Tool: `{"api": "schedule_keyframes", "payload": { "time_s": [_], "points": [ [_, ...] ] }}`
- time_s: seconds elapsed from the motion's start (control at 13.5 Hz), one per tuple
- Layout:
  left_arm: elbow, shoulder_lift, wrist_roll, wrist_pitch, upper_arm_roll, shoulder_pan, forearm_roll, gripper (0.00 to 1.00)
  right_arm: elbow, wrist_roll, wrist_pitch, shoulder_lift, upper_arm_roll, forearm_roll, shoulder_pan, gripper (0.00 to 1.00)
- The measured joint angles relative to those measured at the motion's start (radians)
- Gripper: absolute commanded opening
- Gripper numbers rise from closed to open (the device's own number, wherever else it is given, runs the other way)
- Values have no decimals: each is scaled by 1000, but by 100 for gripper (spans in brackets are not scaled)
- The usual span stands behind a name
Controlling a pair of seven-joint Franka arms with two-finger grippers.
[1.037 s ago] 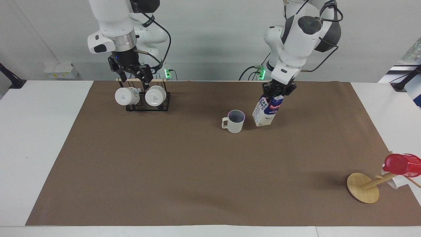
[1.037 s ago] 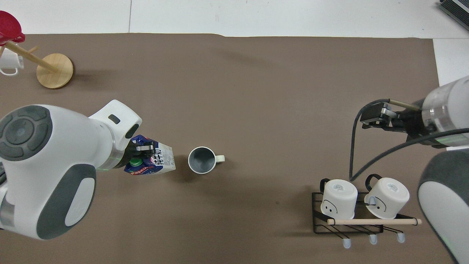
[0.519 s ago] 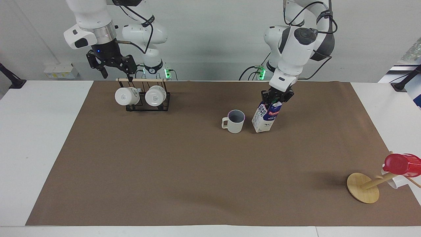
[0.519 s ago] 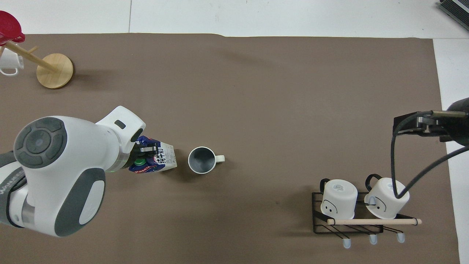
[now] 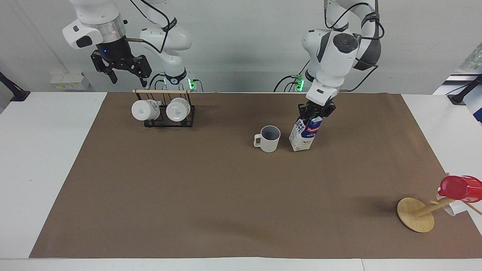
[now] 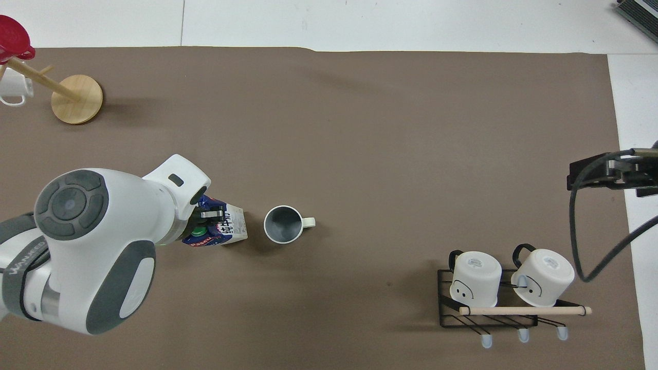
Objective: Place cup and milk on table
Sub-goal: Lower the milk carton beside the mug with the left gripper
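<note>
The off-white cup (image 5: 269, 139) stands upright on the brown paper of the table (image 5: 226, 195), handle toward the right arm's end; it also shows in the overhead view (image 6: 282, 224). The blue and white milk (image 5: 303, 133) stands beside it toward the left arm's end, slightly tilted, its base at the paper. My left gripper (image 5: 316, 112) is shut on the milk's top (image 6: 229, 225). My right gripper (image 5: 122, 73) is open and empty, raised above the mug rack.
A black wire rack (image 5: 187, 123) with two glossy white mugs stands near the robots at the right arm's end (image 6: 447, 313). An upright wooden mug tree (image 5: 416, 214) with a red cup (image 5: 461, 188) stands at the left arm's end, far from the robots.
My right gripper has risen from the rack and moved toward the right arm's end. My left gripper has brought the milk more upright, a little closer to the cup.
</note>
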Motion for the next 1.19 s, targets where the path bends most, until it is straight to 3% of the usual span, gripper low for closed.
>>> {"api": "schedule_keyframes", "payload": {
  "time_s": [0.96,1.19],
  "points": [
    [-26,-1,-1,29,0,-9,10,45,12,-26,0,9,2,1,2,100],
    [-39,-1,-1,45,0,-9,10,52,12,-26,0,9,2,1,2,100]
  ]
}}
